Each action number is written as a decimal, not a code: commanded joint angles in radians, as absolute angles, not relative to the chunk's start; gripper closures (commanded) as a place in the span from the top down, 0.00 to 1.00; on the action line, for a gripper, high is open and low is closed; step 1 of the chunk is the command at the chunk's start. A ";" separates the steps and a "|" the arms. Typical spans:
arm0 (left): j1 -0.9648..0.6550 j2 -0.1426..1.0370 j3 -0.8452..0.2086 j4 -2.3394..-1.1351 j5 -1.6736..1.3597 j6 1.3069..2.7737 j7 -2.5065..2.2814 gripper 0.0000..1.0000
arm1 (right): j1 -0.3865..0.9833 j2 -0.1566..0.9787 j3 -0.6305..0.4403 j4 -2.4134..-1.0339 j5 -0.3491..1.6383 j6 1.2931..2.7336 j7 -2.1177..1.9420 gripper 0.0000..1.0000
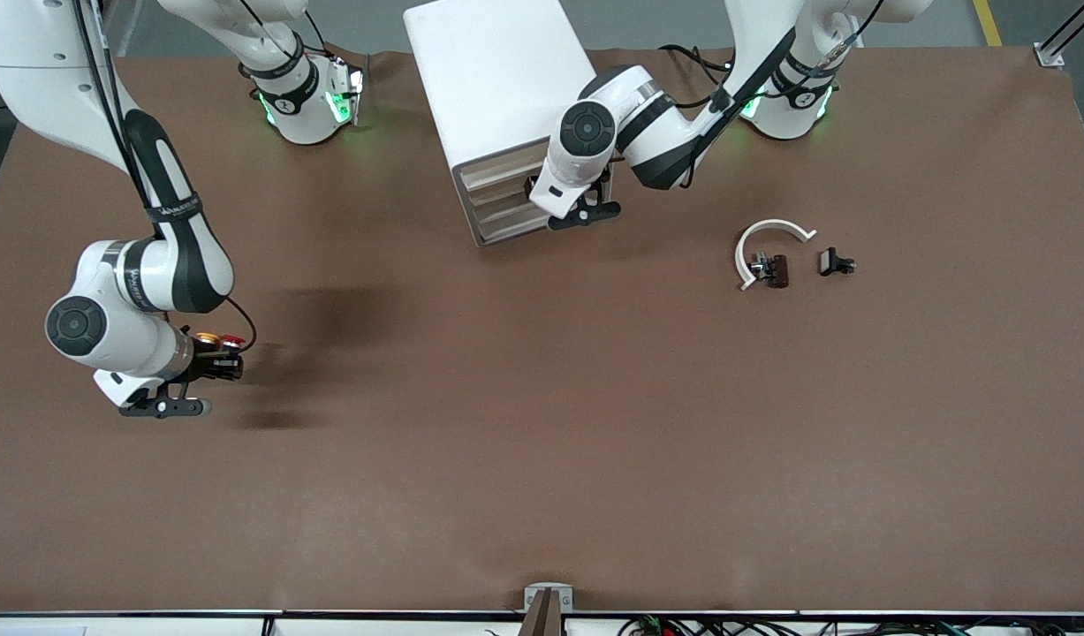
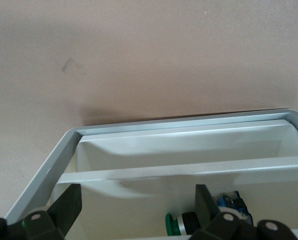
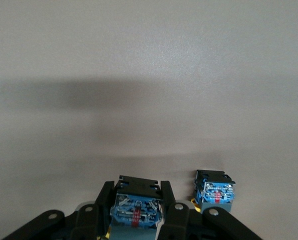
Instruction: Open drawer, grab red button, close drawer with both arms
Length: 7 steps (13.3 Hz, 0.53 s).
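The button (image 1: 232,341) with the red cap is up in my right gripper, next to its yellow-orange-capped twin (image 1: 208,338). My right gripper (image 1: 230,366) is up over the table. In the right wrist view the gripper (image 3: 137,188) is shut on a black-and-blue button body (image 3: 136,210) whose cap is hidden. The twin's body (image 3: 215,187) is beside it. My left gripper (image 1: 584,213) is in front of the white drawer cabinet (image 1: 497,79). In the left wrist view it (image 2: 136,195) is open over an open drawer (image 2: 64,150).
The open drawer holds a green-capped button (image 2: 178,223) and a blue part (image 2: 234,202). Toward the left arm's end of the table lie a white curved piece (image 1: 771,231), a dark brown part (image 1: 776,270) and a small black part (image 1: 835,262).
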<state>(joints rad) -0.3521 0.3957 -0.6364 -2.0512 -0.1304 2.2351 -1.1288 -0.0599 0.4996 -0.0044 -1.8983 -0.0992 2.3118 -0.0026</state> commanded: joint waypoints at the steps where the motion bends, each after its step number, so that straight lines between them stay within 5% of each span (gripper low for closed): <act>1: -0.331 0.403 -0.655 -2.033 -0.144 2.226 -1.169 1.00 | -0.092 0.518 0.015 -1.914 -0.120 2.336 -0.008 0.19; 7: -0.175 0.433 -0.502 -1.844 -0.132 2.083 -1.177 1.00 | -0.121 0.566 0.017 -1.913 -0.130 2.382 -0.043 0.21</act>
